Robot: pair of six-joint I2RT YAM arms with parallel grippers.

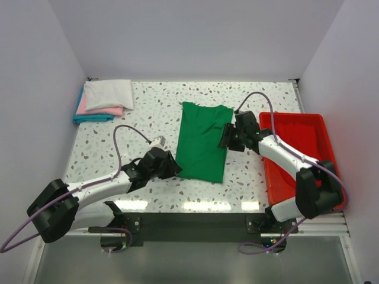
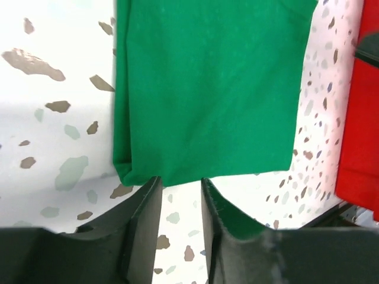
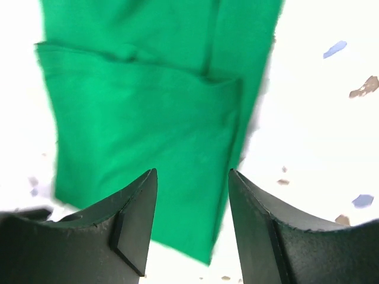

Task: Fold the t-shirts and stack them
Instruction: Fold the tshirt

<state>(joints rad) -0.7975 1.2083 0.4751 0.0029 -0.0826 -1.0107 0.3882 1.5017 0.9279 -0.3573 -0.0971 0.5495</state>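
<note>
The bright green t-shirt (image 1: 201,142) is being shown folded lengthwise into a narrow strip, lying flat near the middle of the speckled table (image 1: 154,112), its long side running from the near edge toward the far wall. The left gripper (image 1: 175,169) is being held low at the shirt's near left corner. In the left wrist view its two dark fingers (image 2: 145,225) are being held a little apart, with only bare tabletop between them and the cloth's corner just beyond the tips, so nothing is being grasped. The right gripper (image 1: 225,139) is being held at the shirt's right edge, about halfway along its length. In the right wrist view its fingers (image 3: 136,219) are being held spread wide above a folded layer of the green cloth, and the fabric is not being pinched by either of them. A stack of folded t-shirts is being kept at the far left corner of the table, well apart from the green one: the white t-shirt (image 1: 109,93) on top, the pink t-shirt (image 1: 111,110) beneath it, and the teal t-shirt (image 1: 89,118) at the bottom. The red plastic tray (image 1: 308,131) is being crossed by the right arm along the table's right side.
</note>
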